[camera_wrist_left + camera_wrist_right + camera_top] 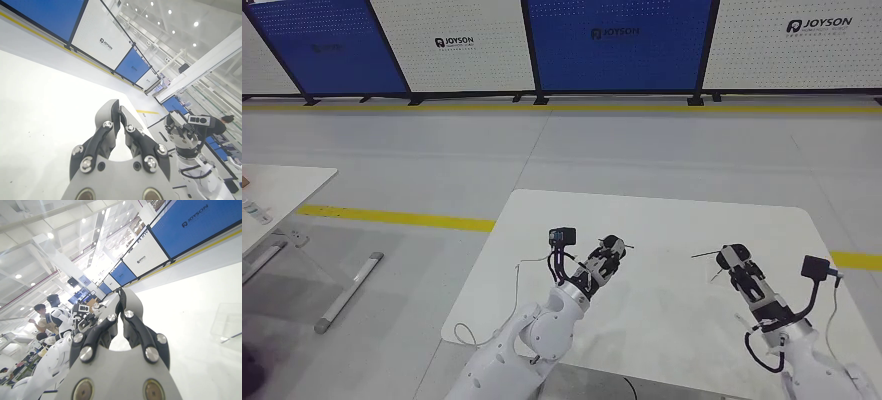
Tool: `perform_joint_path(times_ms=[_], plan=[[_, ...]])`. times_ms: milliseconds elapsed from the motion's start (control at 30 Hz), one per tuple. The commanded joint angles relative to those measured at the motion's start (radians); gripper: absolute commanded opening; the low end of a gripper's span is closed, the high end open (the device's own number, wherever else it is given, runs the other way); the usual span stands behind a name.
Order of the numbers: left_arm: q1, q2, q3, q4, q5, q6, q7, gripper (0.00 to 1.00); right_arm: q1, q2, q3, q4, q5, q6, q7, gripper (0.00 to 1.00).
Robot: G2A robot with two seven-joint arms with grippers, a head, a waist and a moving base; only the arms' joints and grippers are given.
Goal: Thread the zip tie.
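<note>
Your right gripper (726, 254) is pinched shut on the zip tie (707, 254). In the top view the tie juts from the gripper's tip as a thin black strip over the white bench (662, 325), pointing toward the left arm. The right wrist view gives you only a dark nub of it at the closed tips. The left wrist view catches your right gripper off to the side, well apart from your left gripper (614, 243).

The left gripper's fingers (114, 113) are drawn nearly together, with only a sliver between the pads. From above, a short dark stub (626, 245) pokes from its tip, and you cannot tell what it is.

The right wrist view also shows a clear box (226, 317) resting on the bench beside that arm, with a thin dark strip (229, 337) lying inside.
</note>
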Motion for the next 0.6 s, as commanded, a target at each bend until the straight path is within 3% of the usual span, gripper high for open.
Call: perform_joint_path(times_ms=[0,200,400,567], plan=[[0.0,0.0,0.0,-0.001,0.0,-0.001,0.0,0.0,0.0,0.0,0.0,0.0,0.0,0.0,0.0,0.0],[-0.008,-0.001,0.0,0.011,-0.003,0.0,-0.01,0.0,0.004,-0.004,-0.017,-0.005,-0.02,0.016,-0.016,0.0],[-0.044,-0.008,0.032,0.038,0.046,0.024,0.0,0.0,0.049,-0.032,-0.144,0.024,-0.072,0.04,-0.134,0.0],[-0.047,-0.011,0.047,0.045,0.066,0.024,-0.003,0.0,0.097,-0.055,-0.225,0.071,-0.133,0.069,-0.238,0.0]])
